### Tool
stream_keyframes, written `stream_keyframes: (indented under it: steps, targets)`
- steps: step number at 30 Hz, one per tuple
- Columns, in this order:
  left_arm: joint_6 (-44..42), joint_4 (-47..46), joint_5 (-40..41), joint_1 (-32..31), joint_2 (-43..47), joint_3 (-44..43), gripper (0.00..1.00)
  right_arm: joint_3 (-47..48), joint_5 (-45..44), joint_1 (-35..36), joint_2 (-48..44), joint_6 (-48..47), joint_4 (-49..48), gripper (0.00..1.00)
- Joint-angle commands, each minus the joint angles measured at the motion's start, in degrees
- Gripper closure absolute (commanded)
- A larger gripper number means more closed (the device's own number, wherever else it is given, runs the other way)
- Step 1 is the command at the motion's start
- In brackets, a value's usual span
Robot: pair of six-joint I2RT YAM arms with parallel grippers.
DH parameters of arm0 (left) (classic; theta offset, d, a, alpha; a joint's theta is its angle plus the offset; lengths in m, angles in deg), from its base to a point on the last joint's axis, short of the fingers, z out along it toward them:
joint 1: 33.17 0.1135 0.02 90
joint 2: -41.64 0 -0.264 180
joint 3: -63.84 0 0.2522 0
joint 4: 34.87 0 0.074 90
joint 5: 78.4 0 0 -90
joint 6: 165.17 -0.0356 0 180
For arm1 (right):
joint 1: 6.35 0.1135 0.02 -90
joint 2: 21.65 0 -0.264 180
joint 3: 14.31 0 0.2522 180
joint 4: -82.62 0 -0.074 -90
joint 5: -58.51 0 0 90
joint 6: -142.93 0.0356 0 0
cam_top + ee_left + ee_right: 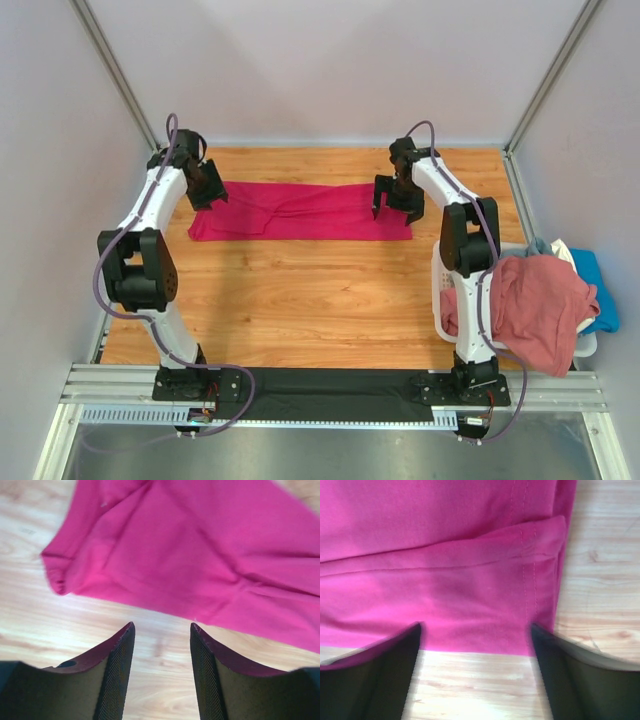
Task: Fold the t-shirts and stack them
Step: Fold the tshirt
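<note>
Magenta shirt [300, 210] lies flat on the table [300, 300] as a long strip in the upper middle of the top view. Its long axis runs left-right.

One arm sits at each end: left claw [207, 185] over the left end, right claw [392, 205] over the right end. Neither is nearer overall, so I read this as a two-arm job.

Left claw [162, 625]: jaws apart, with only bare wood between them and nothing held. The cloth starts just beyond the tips and fills the upper part of the frame.

Right claw [475, 626]: jaws wide and empty. The shirt's near edge runs across right at the tips, with the stitched hem corner to the upper right.

Key relation: the near long edge sits just ahead of both claws, so I'd guess the next fold takes that edge at both ends and carries it across the short axis.

Hard to make out:
- In the top view the left claw covers the shirt's left end.
- No clear view of the sleeves or neck label, so I can't tell which end is the collar.
- The pink shirt [535, 300] drapes over the basket [438, 300] at lower right.
- The blue shirt [598, 290] shows only as a sliver behind it.
- The basket is mostly hidden by the right arm and cloth.
</note>
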Motion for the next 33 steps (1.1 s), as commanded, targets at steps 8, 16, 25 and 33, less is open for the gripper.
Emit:
stream_keyframes:
  steps: [8, 16, 25, 33]
  targets:
    - [3.4, -2.1, -5.4, -4.3, -10.1, -4.2, 0.43, 9.7, -3.0, 2.7, 0.1, -0.4, 3.0, 0.00]
    - [3.4, -1.6, -5.6, -4.4, -16.0, -6.5, 0.46, 10.8, -8.7, 5.4, 3.0, -0.5, 2.8, 0.01]
    - [2.0, 0.6, -2.6, -4.4, -21.3, -10.0, 0.47, 8.4, -9.4, 5.9, 6.8, -2.6, 3.2, 0.01]
    - [-4.3, 8.4, -0.4, -4.5, -26.6, -19.5, 0.50, -10.2, -5.5, 8.6, -1.1, 0.2, 0.0, 0.01]
